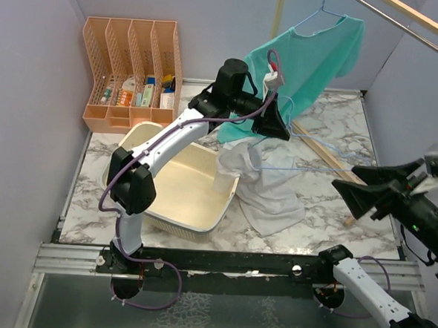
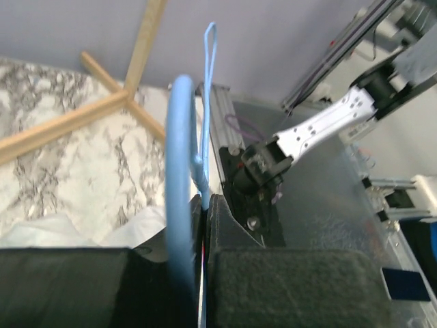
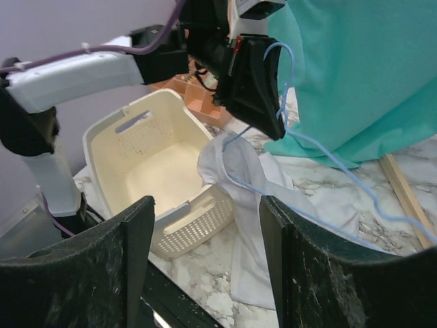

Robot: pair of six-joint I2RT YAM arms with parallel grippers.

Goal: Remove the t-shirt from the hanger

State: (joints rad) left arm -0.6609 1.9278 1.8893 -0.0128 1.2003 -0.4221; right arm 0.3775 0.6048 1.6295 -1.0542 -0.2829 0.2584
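Holding the blue hanger [image 2: 179,171] high is the left end effector's [image 1: 275,126] job: its fingers are pressed together on the wire just below the hook. The white t-shirt [image 1: 273,193] sags from that wire onto the bench [image 1: 341,119], one fold draped over the rim of the cream basket [image 1: 150,141]. The right wrist view shows the wire passing through the cloth, so I judge the shirt not yet free.

The right end effector [image 1: 344,177] hangs off to the right, spread wide with nothing in it. To do this step well, it should come in low, pinch the cloth near the neck or shoulder rather than the wire, and draw it down and sideways off one hanger arm while the left arm holds steady.

Room is tight above and behind. A teal t-shirt [image 1: 315,58] hangs just behind the left end effector, and wooden rods [image 1: 331,152] lie on the bench beside the white cloth, where a low sweep could snag. The bare marble on the near right looks like the freest path for pulling.
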